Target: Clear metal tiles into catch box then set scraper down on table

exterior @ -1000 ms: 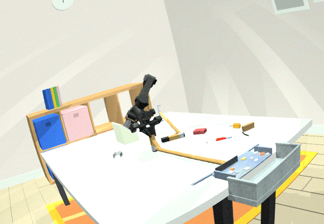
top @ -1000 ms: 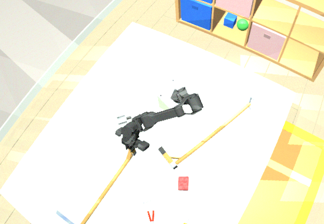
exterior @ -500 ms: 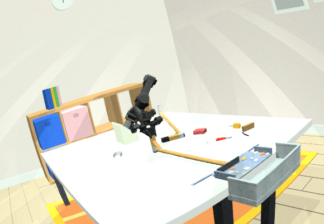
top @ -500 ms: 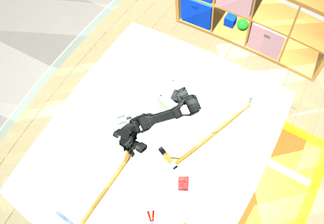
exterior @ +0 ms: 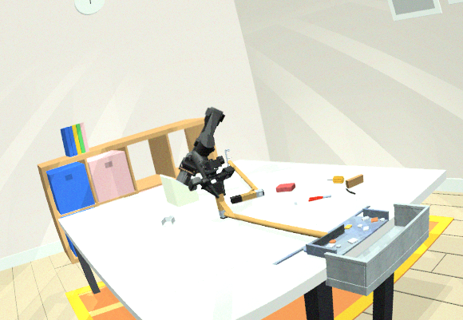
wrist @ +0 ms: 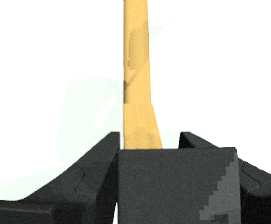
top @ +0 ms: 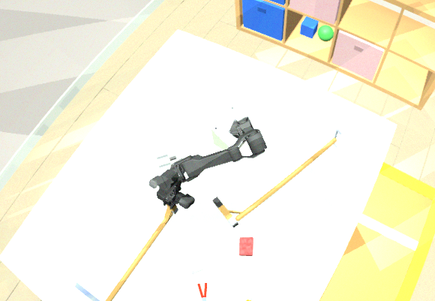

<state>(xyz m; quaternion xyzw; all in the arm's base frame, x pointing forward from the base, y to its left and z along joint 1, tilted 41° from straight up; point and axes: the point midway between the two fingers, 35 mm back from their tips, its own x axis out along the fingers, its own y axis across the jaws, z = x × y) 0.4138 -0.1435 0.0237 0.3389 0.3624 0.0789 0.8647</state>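
The pincer (exterior: 217, 189) is clamped on the handle end of the long scraper (exterior: 275, 224), whose shaft slants down across the worktop (exterior: 199, 259). Its blade end meets the near end of the steel bench plate (exterior: 351, 231), where metal tiles (exterior: 363, 224) lie unswept; gripping the far handle end likely gains reach toward the catch box (exterior: 379, 255).

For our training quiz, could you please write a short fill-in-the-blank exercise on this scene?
1. The gripper is shut on the handle of a long ____.
2. The metal tiles lie on the steel bench ____.
3. The catch box holds ____ tiles.
4. The second long tool lies on the ____, unheld.

Missing words: scraper; plate; no; table
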